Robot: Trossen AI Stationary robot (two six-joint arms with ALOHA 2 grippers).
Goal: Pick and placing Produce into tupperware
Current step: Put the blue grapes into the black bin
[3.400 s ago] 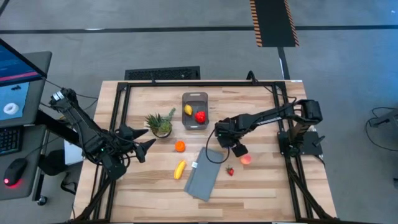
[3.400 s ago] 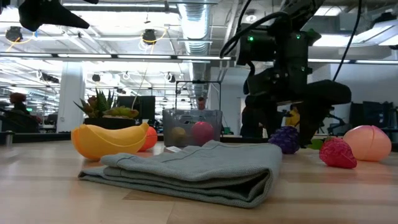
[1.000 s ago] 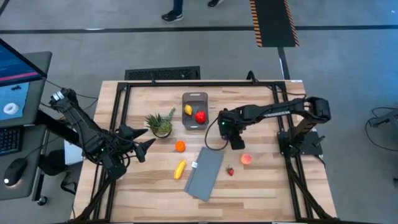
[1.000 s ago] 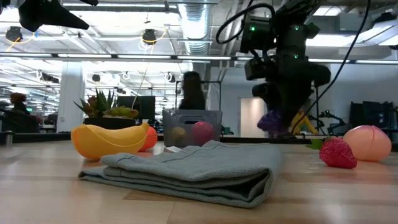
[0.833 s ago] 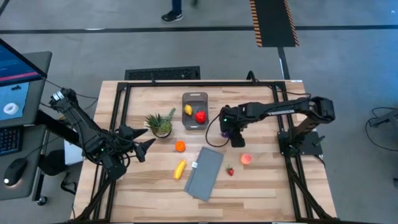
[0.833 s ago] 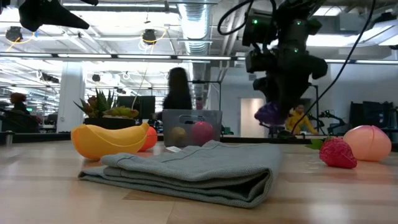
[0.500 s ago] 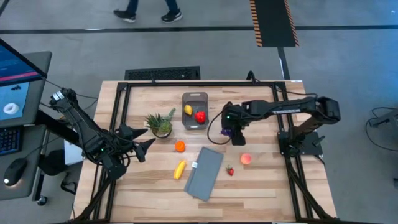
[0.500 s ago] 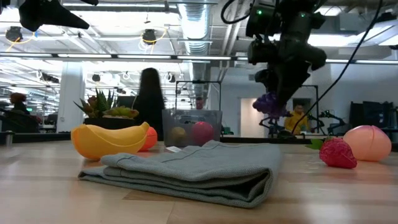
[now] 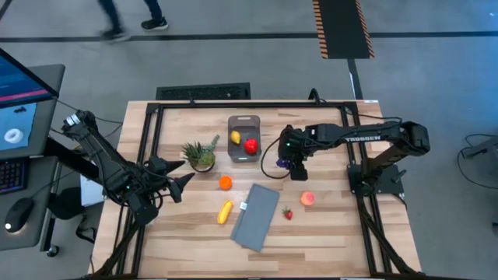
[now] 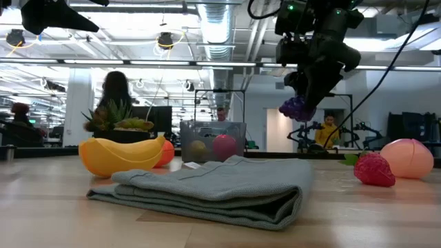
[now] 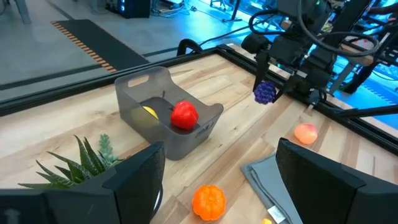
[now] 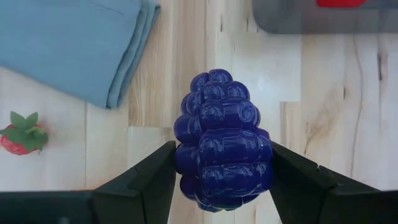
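Grapes (image 12: 222, 140) now lifted off the tabletop (image 9: 327, 225), clamped in my right jaws.
Tub (image 9: 243, 139) next; left jaws wait, spread empty.

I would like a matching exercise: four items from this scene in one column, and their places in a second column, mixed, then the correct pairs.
Items:
1. purple grapes
2. red fruit
3. banana
4. strawberry

Places:
A. on the table, left of the grey cloth
B. held in the right gripper, off the table
C. inside the tupperware
D. on the table, right of the grey cloth

Pairs: 1-B, 2-C, 3-A, 4-D
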